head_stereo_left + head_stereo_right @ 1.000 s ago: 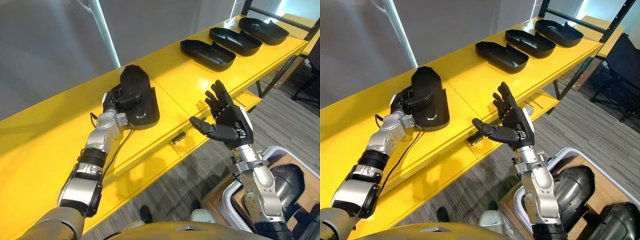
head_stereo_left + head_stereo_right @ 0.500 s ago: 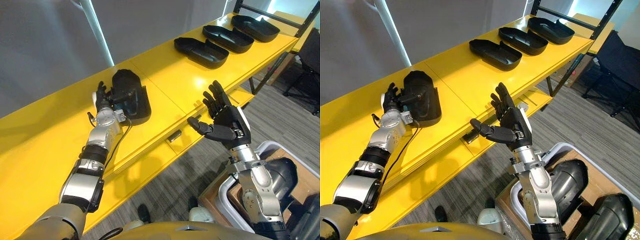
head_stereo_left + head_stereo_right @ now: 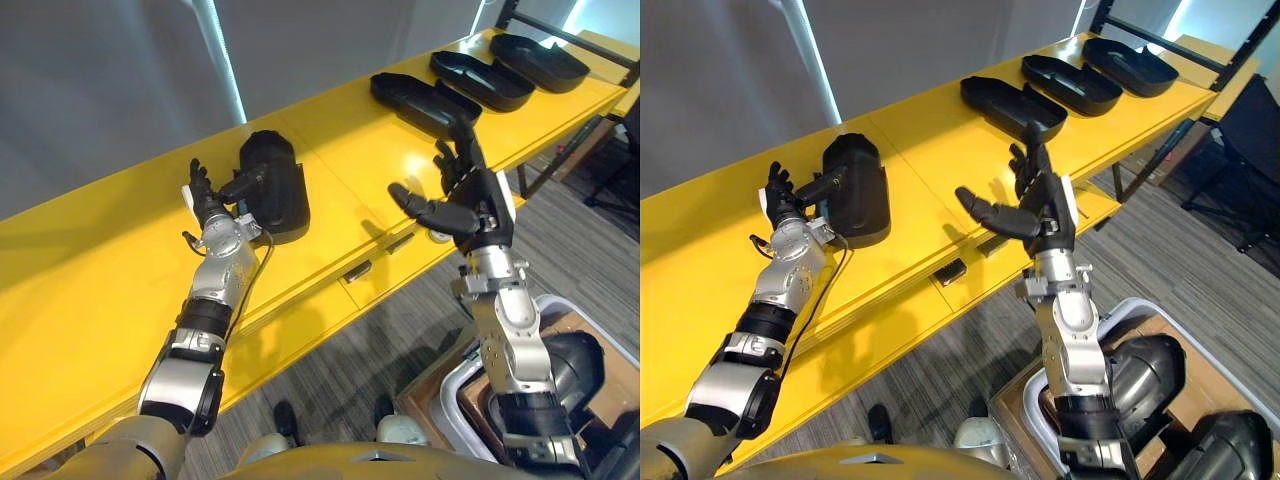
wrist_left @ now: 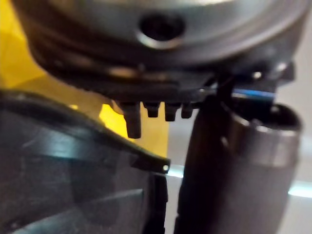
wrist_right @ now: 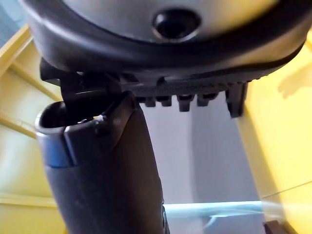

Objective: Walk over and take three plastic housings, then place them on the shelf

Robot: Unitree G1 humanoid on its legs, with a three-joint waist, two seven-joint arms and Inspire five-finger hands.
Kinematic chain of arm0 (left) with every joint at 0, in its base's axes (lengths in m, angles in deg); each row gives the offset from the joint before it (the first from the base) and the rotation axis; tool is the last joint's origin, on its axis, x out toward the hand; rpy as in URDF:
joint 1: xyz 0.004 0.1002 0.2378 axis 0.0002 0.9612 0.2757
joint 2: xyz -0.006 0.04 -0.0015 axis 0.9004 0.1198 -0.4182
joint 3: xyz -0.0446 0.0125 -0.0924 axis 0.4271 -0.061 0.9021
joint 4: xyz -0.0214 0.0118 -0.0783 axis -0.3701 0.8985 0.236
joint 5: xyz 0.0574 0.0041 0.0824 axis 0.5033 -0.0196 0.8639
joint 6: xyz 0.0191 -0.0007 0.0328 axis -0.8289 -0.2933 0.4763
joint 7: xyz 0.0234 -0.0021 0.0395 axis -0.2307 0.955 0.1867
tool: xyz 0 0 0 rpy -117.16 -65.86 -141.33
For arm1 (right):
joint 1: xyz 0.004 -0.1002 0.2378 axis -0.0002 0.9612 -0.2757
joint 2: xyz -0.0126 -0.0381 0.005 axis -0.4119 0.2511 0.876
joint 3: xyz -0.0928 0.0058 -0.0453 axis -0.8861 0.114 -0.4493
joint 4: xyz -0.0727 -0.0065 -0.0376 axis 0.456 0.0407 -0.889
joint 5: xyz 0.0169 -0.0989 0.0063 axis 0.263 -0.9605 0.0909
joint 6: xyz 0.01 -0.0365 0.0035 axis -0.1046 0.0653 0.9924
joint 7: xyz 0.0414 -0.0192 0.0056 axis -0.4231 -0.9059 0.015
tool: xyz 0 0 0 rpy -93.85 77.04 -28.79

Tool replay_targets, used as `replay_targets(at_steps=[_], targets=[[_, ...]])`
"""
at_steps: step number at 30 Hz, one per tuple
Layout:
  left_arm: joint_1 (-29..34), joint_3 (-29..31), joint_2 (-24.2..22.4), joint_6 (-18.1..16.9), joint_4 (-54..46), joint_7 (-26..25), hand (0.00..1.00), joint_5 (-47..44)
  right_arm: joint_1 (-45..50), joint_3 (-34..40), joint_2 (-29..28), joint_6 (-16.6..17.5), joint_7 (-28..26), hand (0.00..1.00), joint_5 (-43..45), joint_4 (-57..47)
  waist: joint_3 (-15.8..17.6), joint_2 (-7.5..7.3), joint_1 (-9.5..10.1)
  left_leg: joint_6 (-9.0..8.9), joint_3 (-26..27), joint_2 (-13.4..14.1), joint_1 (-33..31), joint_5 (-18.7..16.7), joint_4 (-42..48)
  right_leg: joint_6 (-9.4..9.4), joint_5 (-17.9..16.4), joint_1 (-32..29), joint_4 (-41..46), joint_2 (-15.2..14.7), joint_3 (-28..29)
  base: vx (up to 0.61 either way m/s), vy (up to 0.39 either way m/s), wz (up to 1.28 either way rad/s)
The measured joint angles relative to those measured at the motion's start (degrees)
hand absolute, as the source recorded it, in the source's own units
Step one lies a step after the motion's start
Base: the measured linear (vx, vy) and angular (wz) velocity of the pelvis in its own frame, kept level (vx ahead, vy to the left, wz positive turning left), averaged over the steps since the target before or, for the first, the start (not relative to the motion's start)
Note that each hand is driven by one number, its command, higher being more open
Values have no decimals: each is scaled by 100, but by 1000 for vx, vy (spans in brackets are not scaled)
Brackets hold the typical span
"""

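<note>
- Plastic housings, four black ones, are being carried by the yellow shelf [image 3: 100, 260], and none is being held by either hand.
- The nearest housing [image 3: 275, 185] is lying apart from the rest, just beside the left hand [image 3: 212, 212].
- The second housing [image 3: 420, 100], the third housing [image 3: 480, 80] and the fourth housing [image 3: 545, 60] are being seen in a row toward the far right end of the shelf, hollow side up, close to one another.
- The left hand is being held open, its fingers pointing forward over the shelf and its thumb stretched toward the nearest housing; nothing is being gripped. Whether the thumb is touching the housing cannot be told.
- In the left wrist view the rim of the nearest housing [image 4: 122, 146] is being shown close under the straight fingers.
- The right hand [image 3: 1040, 205] is being held open, raised over the front edge of the shelf, fingers up and thumb out to the side, well apart from every housing.
- The grey carpeted floor [image 3: 400, 330] is being seen below the shelf.
</note>
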Motion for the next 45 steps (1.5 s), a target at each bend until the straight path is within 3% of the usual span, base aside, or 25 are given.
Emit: replay_targets(at_steps=[3,10,13,19,23,30,45], targets=[[67,-8,6,182,-276,427,100,-4,-381,101,223,-304,30,100,2,510,1,-2,165,6,-158,-22,-4,39,1,0,0,122,-51,-3,-151,-9,5,27],[459,-91,109,267,-1023,1662,100,-38,-1586,74,534,-1185,18,100,155,2242,2,1,461,-2,-503,-49,-13,132,0,-1,0,359,-107,5,-536,-28,3,27],[548,-145,266,273,-1235,2104,100,-35,-1990,-18,705,-1406,-69,100,436,2924,3,3,581,-14,-614,-53,-25,137,0,-1,-1,408,-110,13,-633,-45,7,22],[929,-125,870,470,-1993,3431,100,-132,-2338,-83,1062,-1625,-449,100,622,3834,8,12,832,-22,-866,-86,-34,180,0,-1,-1,590,-177,25,-913,-21,3,23],[1147,-119,991,550,-2096,3906,100,-129,-2619,-138,1138,-1634,-640,100,692,4000,14,21,878,-27,-907,-91,-36,191,0,-1,-1,624,-190,27,-968,-7,5,8],[1353,-123,999,699,-2094,4507,100,-128,-2923,-351,1312,-1660,-880,100,742,4327,15,23,1000,16,-918,-89,2,224,0,-4,-4,680,-206,39,-979,0,0,0],[1751,-266,1009,787,-2058,4926,100,-124,-3539,-657,1320,-1877,-1101,100,742,5225,31,50,1063,-46,-1022,-47,39,246,0,-24,-16,764,-208,101,-1036,-6,-4,2]])
